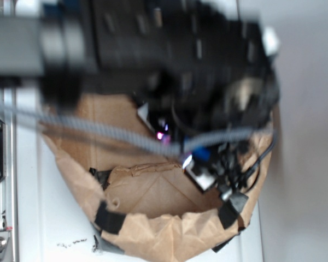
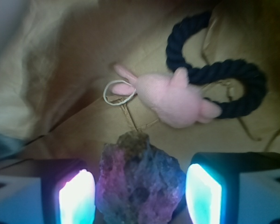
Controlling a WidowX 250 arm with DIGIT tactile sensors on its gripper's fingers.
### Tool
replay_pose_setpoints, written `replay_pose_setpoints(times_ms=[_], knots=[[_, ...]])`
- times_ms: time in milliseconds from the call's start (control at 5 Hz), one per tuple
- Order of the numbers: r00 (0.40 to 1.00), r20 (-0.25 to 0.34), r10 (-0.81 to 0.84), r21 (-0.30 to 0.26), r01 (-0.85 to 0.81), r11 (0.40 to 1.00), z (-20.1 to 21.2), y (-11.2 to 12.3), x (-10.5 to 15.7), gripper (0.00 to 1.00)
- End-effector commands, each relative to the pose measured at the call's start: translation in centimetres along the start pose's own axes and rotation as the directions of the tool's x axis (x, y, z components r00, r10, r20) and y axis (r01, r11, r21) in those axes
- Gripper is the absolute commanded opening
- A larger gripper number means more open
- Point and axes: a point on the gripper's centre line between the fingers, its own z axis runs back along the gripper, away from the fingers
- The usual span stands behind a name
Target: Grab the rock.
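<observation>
Between my two glowing pads (image 2: pixel 77 198) sits the rock (image 2: pixel 140 182), low in the wrist view on the brown paper (image 2: pixel 60 70); the gripper (image 2: pixel 140 198) is closed on the rock, pads against both sides; I judge the rough lump could twist or squirt out if the pads hold it off-centre; beyond lie the pink plush toy (image 2: pixel 170 95), overlapping the navy rope ring (image 2: pixel 233 81), apart from the rock; nothing blocks the grip; the exterior view is blurred.

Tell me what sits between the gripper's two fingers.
In the wrist view, the rock sits between the two lit fingers of the gripper, with a pad against each side. The exterior view is too blurred.
</observation>
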Motion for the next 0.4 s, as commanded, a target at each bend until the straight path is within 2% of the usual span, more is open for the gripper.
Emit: replay_pose_setpoints(times_ms=[0, 200], knots=[[0.998, 0.057, -0.025, -0.079, 0.029, 0.996, 6.13, 1.36, 1.23, 0.00], [0.991, 0.124, -0.038, -0.056, 0.045, 0.997, 6.30, 1.27, 0.49, 0.00]])
